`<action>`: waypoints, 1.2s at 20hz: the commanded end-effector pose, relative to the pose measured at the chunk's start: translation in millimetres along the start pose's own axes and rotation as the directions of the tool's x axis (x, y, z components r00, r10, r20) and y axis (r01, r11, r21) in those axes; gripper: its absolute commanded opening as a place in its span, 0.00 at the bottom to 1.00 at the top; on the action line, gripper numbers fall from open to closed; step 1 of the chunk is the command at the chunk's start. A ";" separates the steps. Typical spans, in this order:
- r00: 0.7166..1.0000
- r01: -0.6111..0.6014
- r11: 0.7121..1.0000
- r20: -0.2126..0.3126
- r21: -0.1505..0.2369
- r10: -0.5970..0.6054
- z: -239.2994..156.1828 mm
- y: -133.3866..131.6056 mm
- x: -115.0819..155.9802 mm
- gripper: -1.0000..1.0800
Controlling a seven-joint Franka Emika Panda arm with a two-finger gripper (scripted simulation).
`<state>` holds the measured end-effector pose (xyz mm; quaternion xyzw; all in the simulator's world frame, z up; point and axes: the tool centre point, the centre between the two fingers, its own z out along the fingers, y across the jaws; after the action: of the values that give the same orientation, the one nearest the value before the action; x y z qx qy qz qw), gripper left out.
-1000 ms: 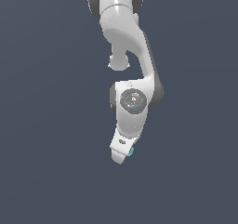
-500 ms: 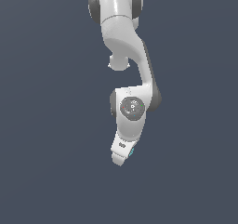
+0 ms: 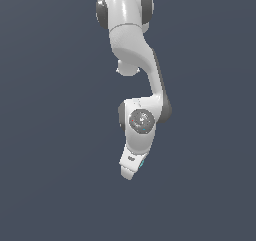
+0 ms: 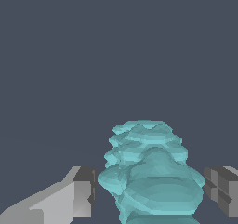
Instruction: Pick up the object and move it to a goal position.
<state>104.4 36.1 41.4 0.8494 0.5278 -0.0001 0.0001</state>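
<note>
The object (image 4: 148,172) is a teal, lumpy, faceted blob that fills the gap between my two fingers in the wrist view. One grey finger (image 4: 82,193) touches it on one side and the other finger (image 4: 223,190) meets it on the opposite side. My gripper (image 4: 151,188) is shut on it. In the exterior view the white arm hangs down, and the gripper (image 3: 131,169) sits at its lower end. Only a small teal sliver of the object (image 3: 142,161) peeks out beside the hand; the rest is hidden.
A plain dark grey-blue background surrounds the arm in both views. No table edge, container or other object shows.
The arm has folded a little, and the hand has sunk slightly lower in the exterior view. The teal object has stayed between the fingers.
</note>
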 end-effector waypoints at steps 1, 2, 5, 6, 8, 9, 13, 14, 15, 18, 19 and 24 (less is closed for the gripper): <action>1.000 0.000 1.000 0.000 0.000 0.000 0.0 0.0 0.2 0.00; 1.000 0.000 1.000 0.000 0.000 0.000 0.0 0.0 0.2 0.00; 1.000 0.000 1.000 0.000 0.000 0.000 0.0 0.0 0.2 0.00; 1.000 0.000 1.000 0.000 0.000 0.000 0.0 0.0 0.2 0.00; 1.000 0.000 1.000 0.000 0.000 0.000 0.0 0.0 0.2 0.00; 1.000 0.000 1.000 0.000 0.000 0.000 -0.1 0.0 0.2 0.00; 1.000 0.000 1.000 0.000 0.000 0.000 -1.6 -1.8 0.2 0.00; 1.000 0.000 1.000 0.000 0.000 0.000 -2.4 -2.8 0.2 0.00; 1.000 0.000 1.000 0.000 0.000 0.000 -3.5 -4.1 0.2 0.00; 1.000 0.000 1.000 0.000 0.000 0.000 -7.8 -9.3 0.1 0.00; 1.000 0.000 1.000 0.000 0.000 0.000 -9.7 -11.5 0.1 0.00; 1.000 0.000 1.000 0.001 0.000 0.000 -22.6 -27.1 -0.1 0.00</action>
<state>84.5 45.6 59.3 0.8494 0.5277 -0.0006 0.0000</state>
